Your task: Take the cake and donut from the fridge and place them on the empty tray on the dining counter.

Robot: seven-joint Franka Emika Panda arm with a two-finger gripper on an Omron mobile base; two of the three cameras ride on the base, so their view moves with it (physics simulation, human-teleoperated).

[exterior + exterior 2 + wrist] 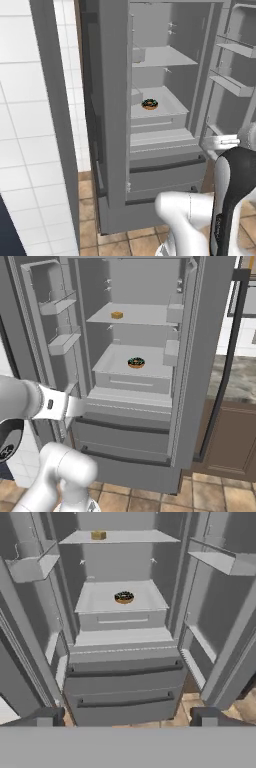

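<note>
Jaws apart (empty), donut (124, 597) well beyond

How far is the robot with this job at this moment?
Done: the fridge doors are open. In hand: nothing; the gripper is open and empty, apart from the shelves. Left: the cake sits on the upper shelf and the donut on the shelf below, so both must be taken out and carried to the tray.

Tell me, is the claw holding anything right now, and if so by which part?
Nothing is held. The claw is open and empty, facing the open fridge. The donut and the cake sit on their shelves.
</note>
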